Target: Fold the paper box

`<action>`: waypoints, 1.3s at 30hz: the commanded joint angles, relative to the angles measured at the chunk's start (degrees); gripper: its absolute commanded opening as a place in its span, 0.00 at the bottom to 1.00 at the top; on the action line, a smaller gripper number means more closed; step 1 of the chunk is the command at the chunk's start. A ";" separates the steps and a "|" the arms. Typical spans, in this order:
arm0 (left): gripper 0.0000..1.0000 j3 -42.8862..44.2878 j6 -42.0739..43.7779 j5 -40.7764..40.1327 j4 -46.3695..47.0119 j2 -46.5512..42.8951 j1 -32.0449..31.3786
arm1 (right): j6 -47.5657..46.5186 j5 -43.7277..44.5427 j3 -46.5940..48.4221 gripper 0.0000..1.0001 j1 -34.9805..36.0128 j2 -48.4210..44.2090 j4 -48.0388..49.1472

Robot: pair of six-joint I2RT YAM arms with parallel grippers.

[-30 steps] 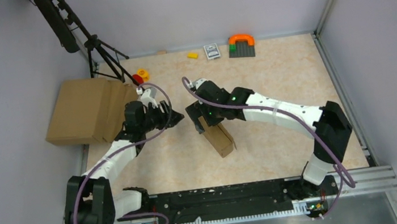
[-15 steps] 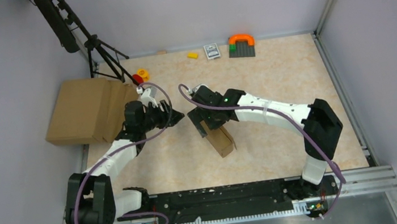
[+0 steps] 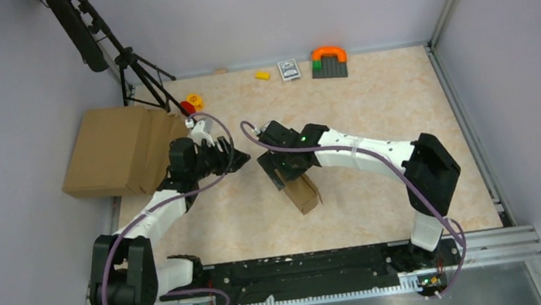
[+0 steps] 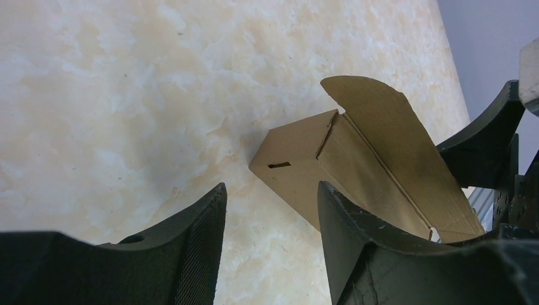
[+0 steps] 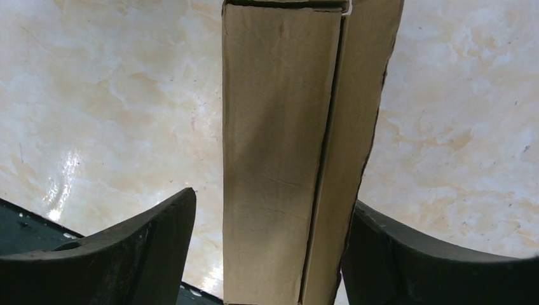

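Tabletop [image 3: 378, 100], beige with a marbled pattern, walled in by pale lilac panels.

Task piece: the small plain brown cardboard paper box [image 3: 303, 193] lies near the middle of the table. It is long and narrow and set on a diagonal. Its far end is under the right gripper [image 5: 272, 200]; its near end points toward the arm bases.

- Right wrist view: the box runs straight up the frame between the two black fingers. A dark seam runs down its length, with a narrower panel on the right of it.
- The right jaws are spread and straddle the box. Bare table shows between the left finger [image 5: 146, 241] and the box wall. The other finger sits right against the narrower panel; actual contact cannot be told.
- Left wrist view: one end face of the box carries a small slot, and a rounded flap [image 4: 375, 114] stands up, unfolded, above the long side.

Left gripper [image 3: 245, 158]: just left of the box and apart from it, pointing toward it. Its jaws are parted with nothing between them but table.

Elsewhere:
- A bigger pile of flat brown cardboard [image 3: 115, 152] sits at the left edge, behind the left arm.
- A black tripod [image 3: 134, 68] stands in the far left corner, with a small red and yellow toy piece [image 3: 191, 102] at its foot.
- Along the far wall lie a small yellow block [image 3: 263, 76], a small patterned card box [image 3: 289, 69] and a grey baseplate with an orange arch [image 3: 329, 61].
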 commanded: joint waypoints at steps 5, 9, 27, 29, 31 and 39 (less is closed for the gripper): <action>0.56 -0.69 0.80 0.72 3.78 0.66 0.48 | -1.61 -0.95 -2.47 0.73 0.68 0.96 1.04; 0.56 -0.81 0.87 0.83 3.97 0.62 0.48 | -2.58 -0.24 -4.24 0.65 0.71 0.19 0.94; 0.56 -5.01 4.23 11.51 18.67 1.39 -2.69 | -17.23 -6.66 -14.27 0.53 0.15 -13.50 2.90; 0.57 -7.59 4.64 13.24 25.10 0.19 -3.57 | -17.70 -7.04 -15.20 0.53 0.15 -14.18 3.05; 0.59 -10.11 5.81 13.44 28.94 -1.43 -4.41 | -18.00 -7.14 -15.88 0.53 0.07 -14.60 3.01; 0.59 -6.31 17.20 9.86 19.17 -1.13 -11.77 | -19.68 -9.20 -17.18 0.55 -0.02 -15.68 3.86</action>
